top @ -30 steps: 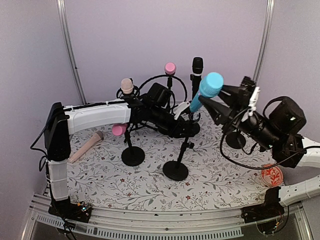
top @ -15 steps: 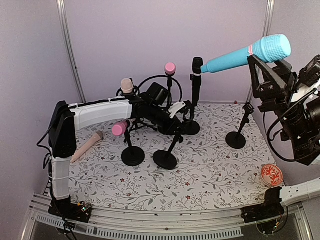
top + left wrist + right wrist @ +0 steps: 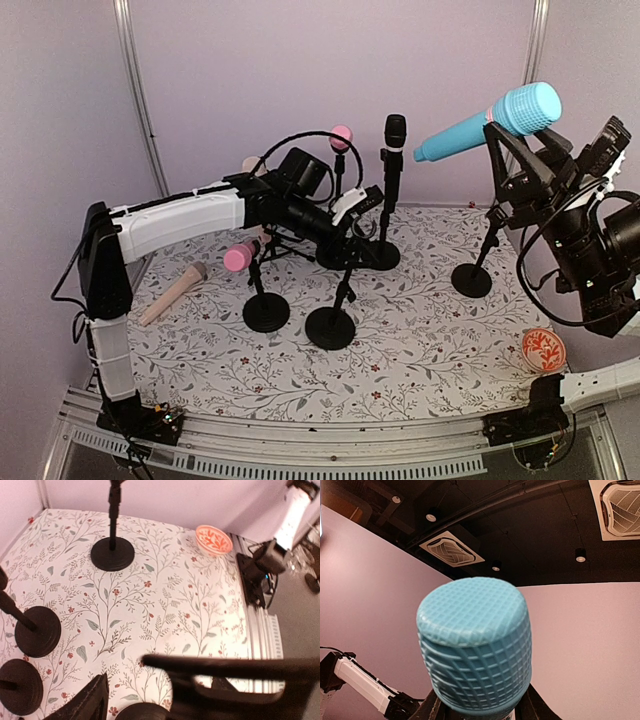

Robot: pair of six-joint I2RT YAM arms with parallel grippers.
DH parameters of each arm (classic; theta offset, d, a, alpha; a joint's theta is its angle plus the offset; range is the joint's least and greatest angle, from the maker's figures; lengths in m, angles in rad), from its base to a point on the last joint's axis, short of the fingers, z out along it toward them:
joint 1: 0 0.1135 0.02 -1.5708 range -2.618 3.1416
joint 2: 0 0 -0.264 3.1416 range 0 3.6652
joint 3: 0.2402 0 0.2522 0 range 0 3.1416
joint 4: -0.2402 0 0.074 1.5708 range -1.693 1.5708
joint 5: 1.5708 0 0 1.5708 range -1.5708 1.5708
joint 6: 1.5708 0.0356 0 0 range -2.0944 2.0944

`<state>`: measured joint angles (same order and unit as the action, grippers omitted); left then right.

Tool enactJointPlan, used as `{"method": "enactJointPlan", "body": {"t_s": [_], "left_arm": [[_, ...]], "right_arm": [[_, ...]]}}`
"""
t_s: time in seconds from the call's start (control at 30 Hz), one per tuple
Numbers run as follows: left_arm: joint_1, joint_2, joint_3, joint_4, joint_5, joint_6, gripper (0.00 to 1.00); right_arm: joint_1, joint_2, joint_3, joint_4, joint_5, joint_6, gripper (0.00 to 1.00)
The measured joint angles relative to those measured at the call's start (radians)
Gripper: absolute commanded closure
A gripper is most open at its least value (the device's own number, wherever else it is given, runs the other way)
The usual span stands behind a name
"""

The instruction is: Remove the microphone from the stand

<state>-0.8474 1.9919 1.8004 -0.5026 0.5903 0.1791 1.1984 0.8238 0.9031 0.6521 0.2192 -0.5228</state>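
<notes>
Blue mic: likely light, rigid, smooth tapered handle, maybe slippery; right gripper clenched just below head. Left gripper opening.

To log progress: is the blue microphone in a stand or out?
Out. The right gripper holds the blue microphone high in the air.

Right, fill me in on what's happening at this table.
The right gripper holds the blue microphone high in the air on the right, clear of every stand. The left arm reaches across the table, and the left gripper is at the top of a bare black stand in the middle. It is opening; whether it is gripping that stand can't be made out. A black microphone stands upright in its holder at the back, and a beige microphone lies on the left.
</notes>
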Motion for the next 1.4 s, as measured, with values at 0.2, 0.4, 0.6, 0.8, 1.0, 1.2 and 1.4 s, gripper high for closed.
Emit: {"method": "enactJointPlan", "body": {"t_s": [0.2,0.4,0.6,0.8,1.0,1.2,1.4], "left_arm": [[0.002,-0.123,-0.067,-0.073,0.022,0.073,0.01],[0.004,-0.262,-0.097,-0.17,0.031,0.123,0.01],[0.004,-0.34,-0.099,-0.266,0.014,0.191,0.01],[0.008,-0.403,-0.097,-0.364,-0.064,0.283,0.01],[0.011,-0.439,-0.056,-0.404,-0.119,0.331,0.04],[0.011,-0.444,-0.006,-0.405,-0.154,0.351,0.16],[0.012,-0.447,0.01,-0.412,-0.156,0.362,0.52]], "right_arm": [[0.0,0.008,-0.008,0.001,0.023,0.027,1.0],[0.0,0.062,-0.008,0.004,0.034,0.09,1.0],[0.0,0.108,-0.008,0.003,0.038,0.188,1.0],[-0.002,0.194,-0.008,0.014,0.032,0.327,1.0],[-0.024,0.36,0.001,0.064,-0.032,0.452,1.0],[-0.035,0.493,0.068,0.133,-0.122,0.554,1.0],[-0.04,0.56,0.104,0.233,-0.18,0.618,1.0]]}}
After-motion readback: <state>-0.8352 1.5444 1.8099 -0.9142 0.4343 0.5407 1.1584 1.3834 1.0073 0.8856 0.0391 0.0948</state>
